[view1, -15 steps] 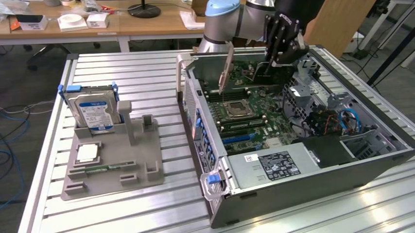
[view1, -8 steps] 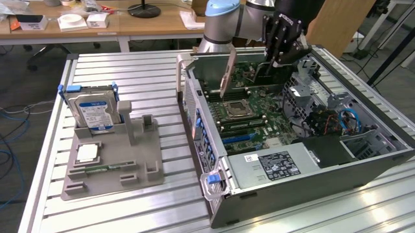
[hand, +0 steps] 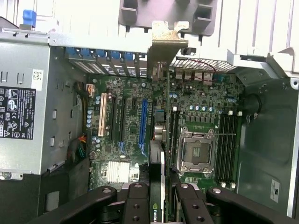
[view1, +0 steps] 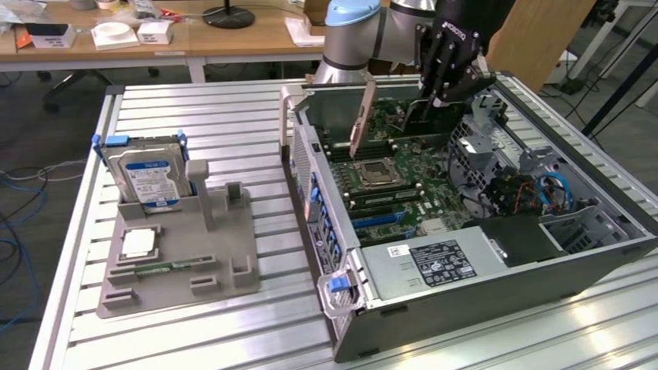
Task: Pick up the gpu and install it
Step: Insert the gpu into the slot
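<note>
My gripper (view1: 442, 94) hangs inside the open computer case (view1: 308, 146), over the far end of the motherboard (view1: 396, 185). It is shut on the gpu (view1: 417, 116), which it holds upright on its edge. In the wrist view the gpu (hand: 159, 154) runs edge-on between my black fingers (hand: 138, 200), with its grey metal bracket (hand: 163, 44) at the case's wall. The card hovers above the board between the blue slot (hand: 141, 121) and the CPU socket (hand: 196, 149). Whether its lower edge touches a slot I cannot tell.
A grey holder (view1: 221, 254) on the slatted table at the exterior view's left carries a silver hard drive (view1: 149, 173), a square chip (view1: 139, 243) and a green memory stick (view1: 165, 267). The power supply (view1: 442, 262) fills the case's near end. Cables (view1: 545, 193) lie at its right.
</note>
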